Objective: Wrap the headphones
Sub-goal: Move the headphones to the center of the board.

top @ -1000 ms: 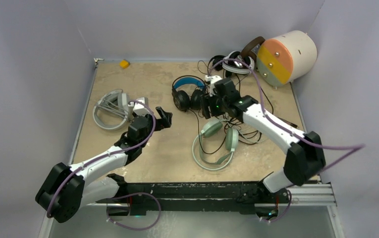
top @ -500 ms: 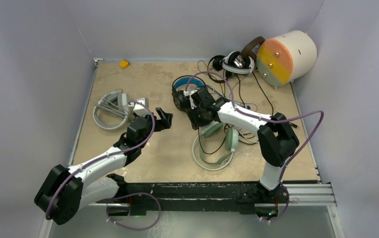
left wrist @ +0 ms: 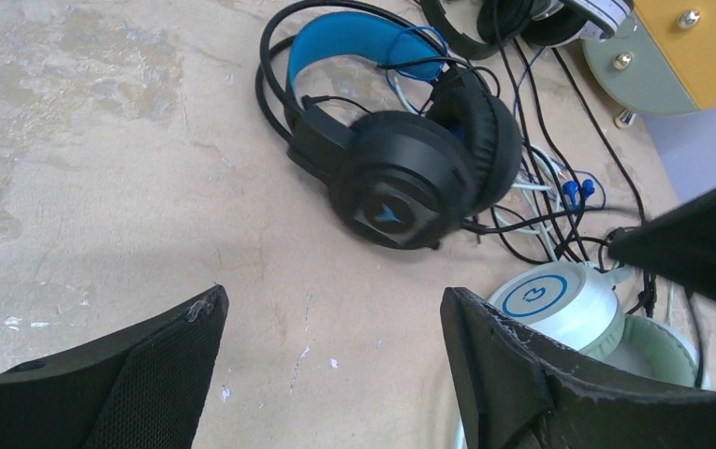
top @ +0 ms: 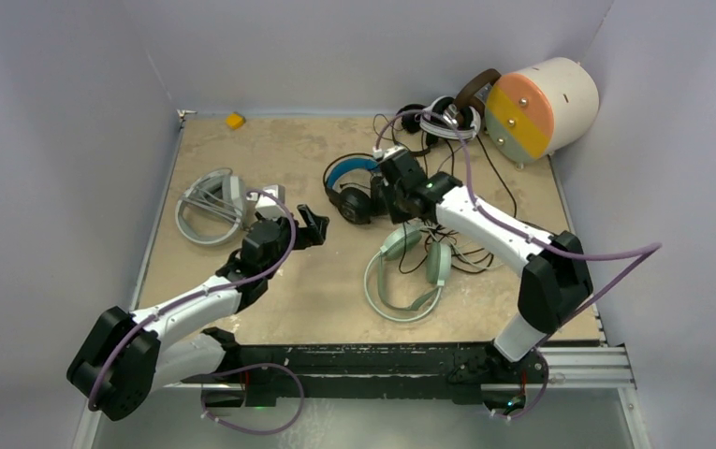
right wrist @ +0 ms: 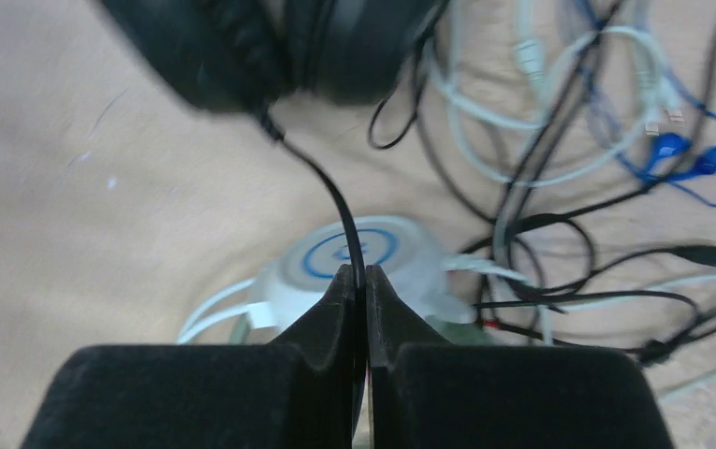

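Top external view: we see our right claw [top: 398, 206] down beside the black headphones [top: 349, 182], the ones with the blue band, in the middle of the table [top: 326, 299]. The green headphones [top: 401, 285] lie just in front of them, in a tangle of wires [top: 466, 248]. Our left claw [top: 312, 224] hangs near, off to the left. We think we are at the first step of wrapping: catching the wire.

Left wrist view: our left claw [left wrist: 330, 304] is wide open and holds nothing. The black headphones [left wrist: 401, 178] sit ahead of it.

Right wrist view: our right claw [right wrist: 358, 281] is pinched tight on the thin black wire [right wrist: 330, 196] that comes from the black headphones [right wrist: 270, 47]. Next we probably need to pull that wire out of the tangle and wind it round, and the left claw may have to hold the headphones down.
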Available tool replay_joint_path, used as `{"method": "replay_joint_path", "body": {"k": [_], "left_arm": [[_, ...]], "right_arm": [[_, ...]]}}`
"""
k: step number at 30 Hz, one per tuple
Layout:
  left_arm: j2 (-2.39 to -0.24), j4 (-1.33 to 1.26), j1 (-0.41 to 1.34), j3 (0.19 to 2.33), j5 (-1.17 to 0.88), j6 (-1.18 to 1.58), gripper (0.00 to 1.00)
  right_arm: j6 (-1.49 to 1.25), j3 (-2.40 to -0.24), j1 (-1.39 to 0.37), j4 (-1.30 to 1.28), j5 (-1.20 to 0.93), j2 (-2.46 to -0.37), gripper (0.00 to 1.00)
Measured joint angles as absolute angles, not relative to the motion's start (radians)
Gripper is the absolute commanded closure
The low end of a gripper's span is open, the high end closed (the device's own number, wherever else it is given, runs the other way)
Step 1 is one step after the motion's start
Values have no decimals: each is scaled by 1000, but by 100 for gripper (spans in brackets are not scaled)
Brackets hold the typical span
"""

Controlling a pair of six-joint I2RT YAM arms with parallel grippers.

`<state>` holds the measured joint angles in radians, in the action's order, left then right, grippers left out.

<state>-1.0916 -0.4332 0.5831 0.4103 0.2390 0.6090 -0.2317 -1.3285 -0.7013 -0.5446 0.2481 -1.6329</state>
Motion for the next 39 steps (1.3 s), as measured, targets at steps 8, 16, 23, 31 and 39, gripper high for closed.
{"method": "replay_joint_path", "body": {"k": [8, 16, 23, 31, 39], "left_arm": [[-1123, -443, 583, 410, 234, 607, 19], [-1153, -448, 583, 411, 229, 604, 19], [-1187, -463, 583, 416, 186, 581, 17], [-1263, -471, 583, 432, 101, 557, 16], [-1263, -470, 620, 455, 0, 564, 7]], "right_arm": [[-242, -1565, -411, -643, 358, -1744, 100], [-153, -1986, -348, -651, 459, -2048, 100], [-44, -2156, -364, -599, 516, -2133, 24], [-94, -1824, -373, -595, 353, -1814, 20], [-193, -1314, -461, -576, 169, -1454, 22]]}}
